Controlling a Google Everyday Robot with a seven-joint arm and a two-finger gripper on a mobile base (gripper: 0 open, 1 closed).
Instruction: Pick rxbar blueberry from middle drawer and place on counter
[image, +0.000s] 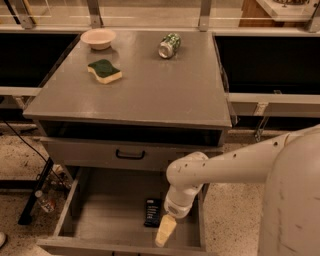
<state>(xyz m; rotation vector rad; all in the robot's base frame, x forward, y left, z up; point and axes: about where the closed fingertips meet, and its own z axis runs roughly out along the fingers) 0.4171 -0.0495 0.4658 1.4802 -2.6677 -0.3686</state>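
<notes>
The rxbar blueberry (152, 212) is a small dark bar lying flat on the floor of the open middle drawer (107, 217), near its right side. My gripper (164, 231) hangs inside the drawer just right of the bar and slightly nearer the front, its pale fingers pointing down. It holds nothing that I can see. The grey counter (150, 85) lies above the drawers.
On the counter are a green-topped yellow sponge (104, 71), a pale bowl (98, 38) and a green can (169, 45) lying on its side. The drawer front with a black handle (130, 154) is shut above the open drawer. A bottle (44, 200) lies on the floor at left.
</notes>
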